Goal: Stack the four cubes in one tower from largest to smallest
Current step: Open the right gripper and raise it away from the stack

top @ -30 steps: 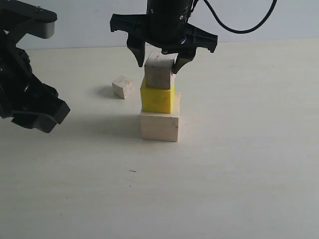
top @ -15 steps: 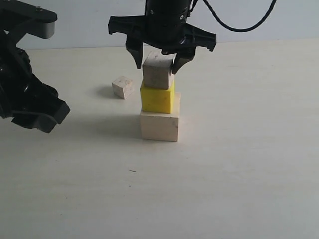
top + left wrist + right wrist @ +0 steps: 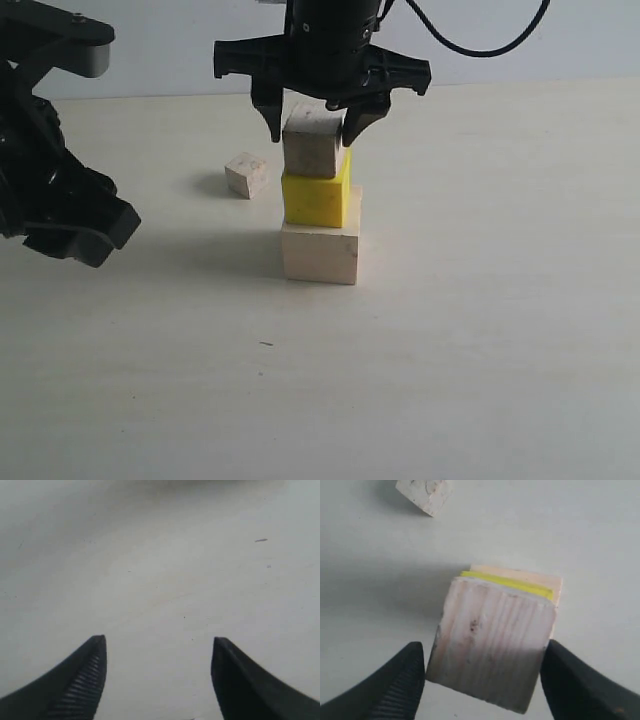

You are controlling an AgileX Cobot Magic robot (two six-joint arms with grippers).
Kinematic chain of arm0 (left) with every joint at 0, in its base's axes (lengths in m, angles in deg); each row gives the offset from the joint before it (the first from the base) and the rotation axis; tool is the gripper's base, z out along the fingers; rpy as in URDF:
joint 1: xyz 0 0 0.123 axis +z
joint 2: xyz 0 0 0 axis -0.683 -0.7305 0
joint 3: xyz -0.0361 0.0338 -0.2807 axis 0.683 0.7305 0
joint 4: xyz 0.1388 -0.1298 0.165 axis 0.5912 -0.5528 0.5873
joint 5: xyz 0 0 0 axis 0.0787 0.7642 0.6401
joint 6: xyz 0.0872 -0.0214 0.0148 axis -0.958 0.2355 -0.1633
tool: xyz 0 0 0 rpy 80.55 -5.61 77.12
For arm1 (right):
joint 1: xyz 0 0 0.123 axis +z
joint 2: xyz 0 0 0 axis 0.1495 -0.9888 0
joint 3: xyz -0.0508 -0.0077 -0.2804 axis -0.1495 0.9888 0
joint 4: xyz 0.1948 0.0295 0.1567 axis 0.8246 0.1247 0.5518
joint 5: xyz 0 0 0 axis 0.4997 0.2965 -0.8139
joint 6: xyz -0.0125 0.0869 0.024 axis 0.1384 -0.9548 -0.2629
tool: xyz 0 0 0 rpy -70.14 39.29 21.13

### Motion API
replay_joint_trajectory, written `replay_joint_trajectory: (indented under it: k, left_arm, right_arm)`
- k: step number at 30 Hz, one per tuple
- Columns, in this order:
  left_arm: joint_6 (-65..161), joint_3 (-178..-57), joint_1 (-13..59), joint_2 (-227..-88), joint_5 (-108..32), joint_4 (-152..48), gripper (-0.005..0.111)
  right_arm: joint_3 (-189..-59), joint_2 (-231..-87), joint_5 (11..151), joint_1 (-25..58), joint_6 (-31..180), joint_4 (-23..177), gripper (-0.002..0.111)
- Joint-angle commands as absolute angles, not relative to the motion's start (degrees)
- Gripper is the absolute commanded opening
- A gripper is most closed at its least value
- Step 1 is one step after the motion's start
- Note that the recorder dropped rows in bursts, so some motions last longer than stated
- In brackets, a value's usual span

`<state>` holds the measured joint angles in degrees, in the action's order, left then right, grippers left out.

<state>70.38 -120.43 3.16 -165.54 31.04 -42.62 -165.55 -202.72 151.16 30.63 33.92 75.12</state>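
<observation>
So the right claw (image 3: 311, 139) is open around the small wood cube (image 3: 313, 148), one finger at each side face. That cube sits on the yellow cube (image 3: 315, 200), which sits on the large wood cube (image 3: 320, 255). The stack's long axis runs straight up from the desk (image 3: 480, 320). The top cube is twisted slightly off square to the yellow one. The smallest cube (image 3: 246, 174) lies alone on the desk, left of the stack, turned corner-on. The left claw (image 3: 160, 642) hangs spread wide over bare desk, gripping nothing.
</observation>
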Motion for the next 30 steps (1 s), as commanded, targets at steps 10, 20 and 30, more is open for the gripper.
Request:
replay_joint_trajectory:
  k: [10, 20, 30]
  left_arm:
    - [70.6, -120.1, 3.1, -165.2, 31.0, -42.9, 0.059]
    - [70.6, -120.1, 3.1, -165.2, 31.0, -42.9, 0.059]
    - [70.5, -120.1, 3.1, -165.2, 30.9, -43.0, 0.059]
  right_arm:
    - [-166.0, -202.4, 150.6, 30.7, 37.0, 74.9, 0.064]
    - [-166.0, -202.4, 151.3, 30.7, 38.0, 74.9, 0.064]
    - [-166.0, -201.7, 151.3, 30.7, 40.6, 77.7, 0.064]
